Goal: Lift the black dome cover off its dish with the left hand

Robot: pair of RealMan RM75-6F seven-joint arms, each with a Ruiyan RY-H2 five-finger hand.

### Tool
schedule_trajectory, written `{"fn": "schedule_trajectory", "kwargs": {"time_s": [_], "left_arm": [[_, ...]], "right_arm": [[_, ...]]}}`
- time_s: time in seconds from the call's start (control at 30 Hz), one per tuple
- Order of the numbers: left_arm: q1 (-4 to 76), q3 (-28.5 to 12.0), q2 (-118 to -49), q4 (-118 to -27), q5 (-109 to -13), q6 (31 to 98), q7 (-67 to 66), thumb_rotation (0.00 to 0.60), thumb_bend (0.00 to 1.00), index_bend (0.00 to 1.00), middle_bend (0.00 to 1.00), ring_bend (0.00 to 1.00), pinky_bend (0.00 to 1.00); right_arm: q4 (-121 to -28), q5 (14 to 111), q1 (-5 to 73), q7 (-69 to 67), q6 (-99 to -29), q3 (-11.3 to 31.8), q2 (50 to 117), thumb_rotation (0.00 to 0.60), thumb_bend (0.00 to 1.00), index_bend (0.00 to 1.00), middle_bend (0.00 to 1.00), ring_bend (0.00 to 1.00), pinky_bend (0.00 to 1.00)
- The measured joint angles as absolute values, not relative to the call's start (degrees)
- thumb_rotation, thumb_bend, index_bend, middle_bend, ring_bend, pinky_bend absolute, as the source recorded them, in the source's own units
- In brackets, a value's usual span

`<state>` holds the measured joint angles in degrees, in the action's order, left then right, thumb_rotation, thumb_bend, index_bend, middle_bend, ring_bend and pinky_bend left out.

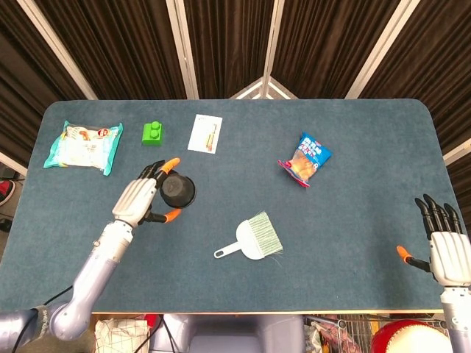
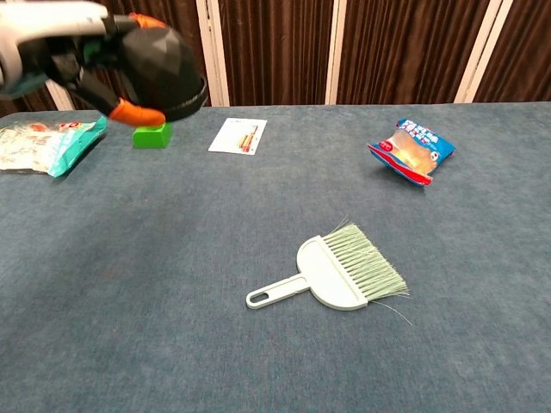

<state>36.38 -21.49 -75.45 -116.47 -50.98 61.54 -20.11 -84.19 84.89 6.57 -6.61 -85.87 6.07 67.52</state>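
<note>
Gripping the black dome cover between thumb and curled fingers, the left hand holds it in the air, tilted, above the left half of the table. The right hand hangs over the front right corner, its fingers spread and holding nothing.

The left hand grips the black dome cover, its orange-tipped fingers around it, above the blue table. The right hand hovers spread at the table's near right corner. A small brush lies mid-table.
</note>
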Motion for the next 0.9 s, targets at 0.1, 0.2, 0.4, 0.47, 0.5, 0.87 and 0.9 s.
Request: {"fn": "schedule_trajectory", "kwargs": {"time_s": [0.1, 0.2, 0.4, 0.47, 0.5, 0.87, 0.9], "left_arm": [[37.3, -22.4, -71.8, -123.2, -46.5, 63.7, -25.0, 0.600, 0.61, 0.06, 0.35, 0.00, 0.00], [38.3, -22.6, -69.0, -127.0, -41.8, 65.6, -28.9, 0.600, 0.61, 0.06, 0.35, 0.00, 0.00], [40.1, -20.5, -68.5, -126.6, -36.5, 66.1, -30.1, 0.600, 0.61, 0.06, 0.35, 0.00, 0.00], [40.6, -20.1, -69.3, -125.4, -36.0, 65.8, -29.7, 0.600, 0.61, 0.07, 0.35, 0.00, 0.00], [41.0, -19.9, -69.6, -125.1, -35.9, 65.7, -29.3, 0.600, 0.61, 0.07, 0.35, 0.00, 0.00], [41.2, -25.0, -63.8, -134.9, -41.2, 70.2, -27.5, 0.600, 0.61, 0.07, 0.35, 0.00, 0.00], [41.0, -25.3, -63.0, -135.0, -42.0, 70.2, -26.7, 0.600, 0.61, 0.07, 0.35, 0.00, 0.00]], "right_arm": [[-82.6, 84.8, 6.7, -4.8, -86.1, 6.3, 68.4, 0.600, 0.21, 0.00, 0.01, 0.11, 0.01], [-82.0, 84.8, 6.6, -3.3, -85.9, 6.0, 68.6, 0.600, 0.21, 0.00, 0.01, 0.11, 0.01], [-82.6, 85.0, 6.2, -3.5, -87.1, 6.2, 68.0, 0.600, 0.21, 0.00, 0.01, 0.11, 0.01], [-83.0, 85.4, 6.1, -3.9, -87.7, 6.3, 67.8, 0.600, 0.21, 0.00, 0.01, 0.11, 0.01], [-83.1, 85.4, 6.0, -3.9, -87.9, 6.3, 67.8, 0.600, 0.21, 0.00, 0.01, 0.11, 0.01], [-83.9, 85.6, 5.6, -5.8, -88.4, 6.5, 67.6, 0.600, 0.21, 0.00, 0.01, 0.11, 0.01], [-83.9, 85.6, 5.6, -5.8, -88.4, 6.4, 67.6, 0.600, 0.21, 0.00, 0.01, 0.11, 0.01]]}}
